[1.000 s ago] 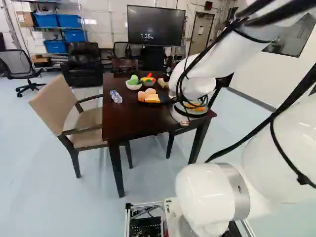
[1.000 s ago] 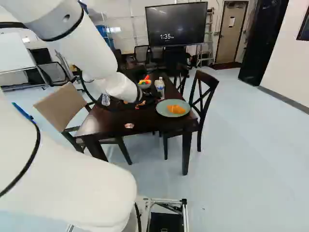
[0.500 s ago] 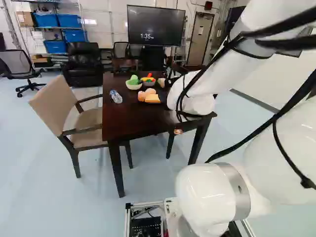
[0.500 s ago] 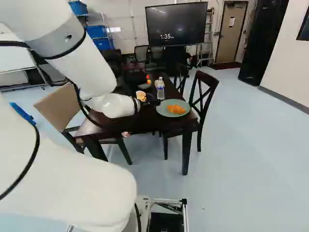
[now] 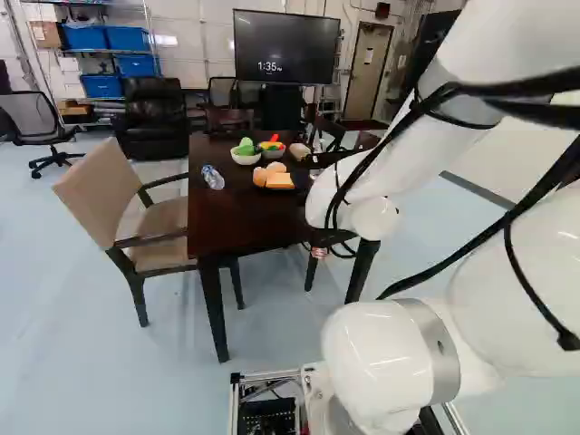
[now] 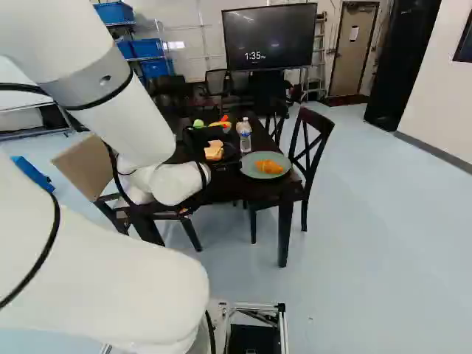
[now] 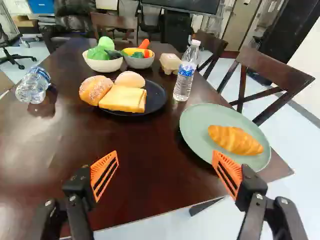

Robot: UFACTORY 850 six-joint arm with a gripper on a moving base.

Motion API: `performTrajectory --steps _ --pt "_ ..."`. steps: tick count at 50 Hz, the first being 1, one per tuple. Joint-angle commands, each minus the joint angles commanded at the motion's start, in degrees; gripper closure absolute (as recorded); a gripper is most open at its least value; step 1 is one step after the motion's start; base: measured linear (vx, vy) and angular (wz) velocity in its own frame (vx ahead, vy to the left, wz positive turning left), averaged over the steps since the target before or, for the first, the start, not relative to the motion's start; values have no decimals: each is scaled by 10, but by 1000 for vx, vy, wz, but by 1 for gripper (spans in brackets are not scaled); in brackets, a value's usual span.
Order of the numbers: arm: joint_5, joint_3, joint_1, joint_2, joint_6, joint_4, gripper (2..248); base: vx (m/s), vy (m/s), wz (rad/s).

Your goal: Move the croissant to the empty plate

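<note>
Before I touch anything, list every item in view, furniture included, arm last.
table: one, dark brown, ahead of the arm
green plate: one, pale green, on the table
croissant: one, golden orange, on the green plate
dark plate: one, black, on the table
buns: two, tan, on the dark plate
square bread: count unclear, yellowish, beside the buns
bottles: two, clear, one upright, one lying
bowls: two, cream and grey, holding colourful food
carton: one, tan, near the bowls
chairs: several, beige or dark, around the room
screen: one, black, far end
bins: several, blue, on shelves
arm: one, white
gripper: one, black, orange pads, open
</note>
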Motion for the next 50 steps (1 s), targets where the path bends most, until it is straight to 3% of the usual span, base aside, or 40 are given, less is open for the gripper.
performTrajectory --steps 25,50 --pt "68 37 6 3 59 -22 3 0 0 0" --pt "97 52 8 4 84 -31 3 0 0 0"
